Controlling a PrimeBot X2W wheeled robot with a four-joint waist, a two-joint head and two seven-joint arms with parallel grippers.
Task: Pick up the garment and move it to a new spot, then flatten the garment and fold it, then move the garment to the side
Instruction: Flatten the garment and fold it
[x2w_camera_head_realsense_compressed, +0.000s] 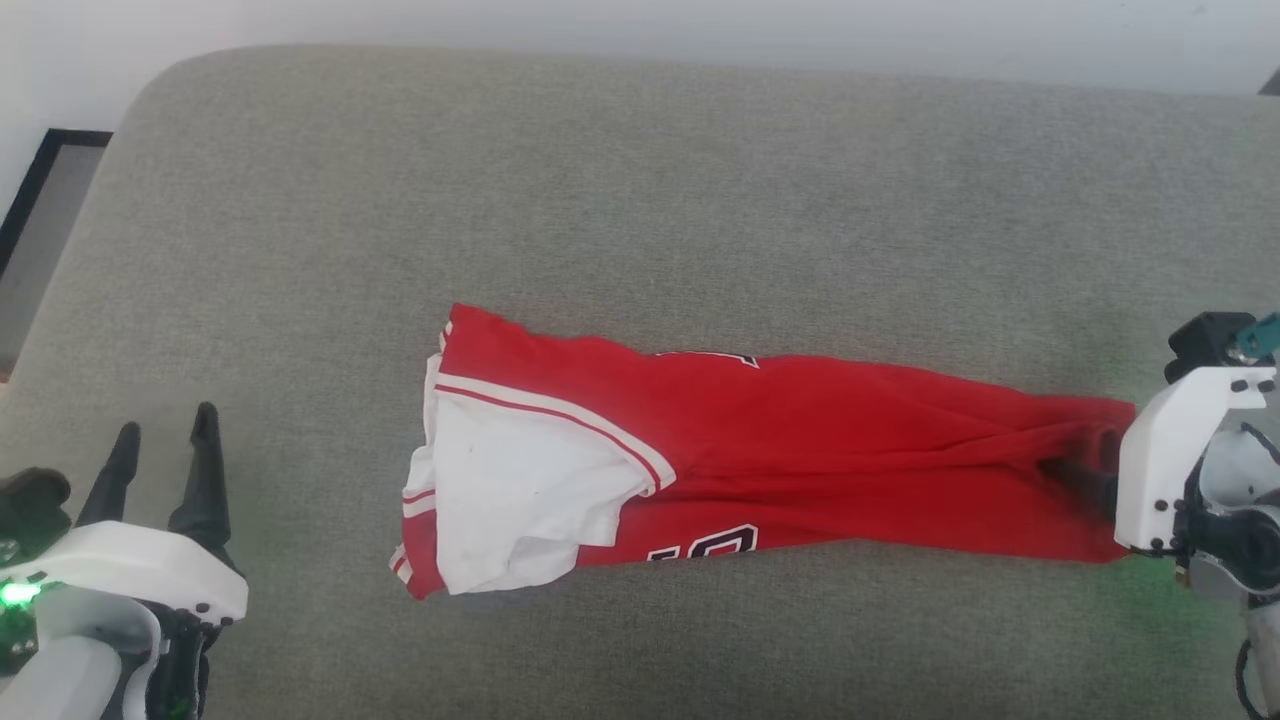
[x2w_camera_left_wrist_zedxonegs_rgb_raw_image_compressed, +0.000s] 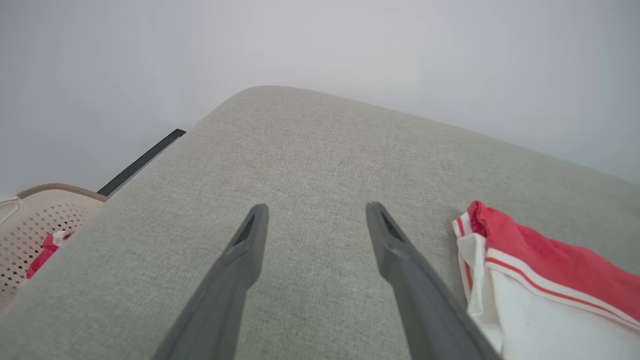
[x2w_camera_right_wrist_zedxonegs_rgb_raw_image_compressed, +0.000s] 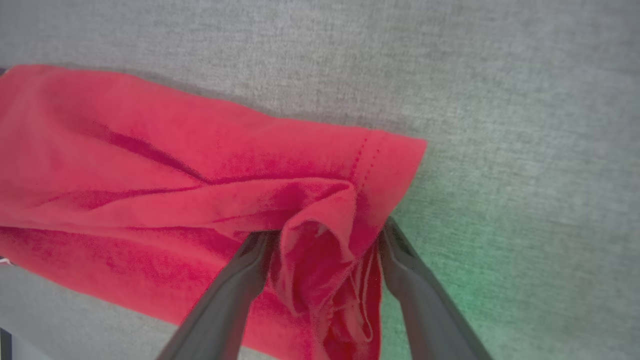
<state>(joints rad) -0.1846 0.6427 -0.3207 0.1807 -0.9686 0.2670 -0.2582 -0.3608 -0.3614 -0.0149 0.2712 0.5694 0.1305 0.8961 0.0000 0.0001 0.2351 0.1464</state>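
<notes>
The garment (x2w_camera_head_realsense_compressed: 800, 450) lies bunched in a long strip across the grey cushion (x2w_camera_head_realsense_compressed: 640, 200), its white sleeve with striped trim at the left end and parts of a dark number showing. My right gripper (x2w_camera_head_realsense_compressed: 1085, 468) is at the strip's right end. In the right wrist view its fingers (x2w_camera_right_wrist_zedxonegs_rgb_raw_image_compressed: 325, 230) stand wide apart, and a raised fold of the red hem (x2w_camera_right_wrist_zedxonegs_rgb_raw_image_compressed: 150, 165) sits between them. My left gripper (x2w_camera_head_realsense_compressed: 167, 422) hovers open over bare cushion at the lower left, apart from the sleeve. The left wrist view shows its spread fingers (x2w_camera_left_wrist_zedxonegs_rgb_raw_image_compressed: 316, 207) and the sleeve edge (x2w_camera_left_wrist_zedxonegs_rgb_raw_image_compressed: 550, 270) to their right.
A perforated beige basket (x2w_camera_left_wrist_zedxonegs_rgb_raw_image_compressed: 35, 220) holding a red cloth stands beside the cushion's left edge. A dark frame (x2w_camera_head_realsense_compressed: 40, 180) lies on the floor beyond the cushion's rounded left corner. A pale wall runs behind the cushion's far edge.
</notes>
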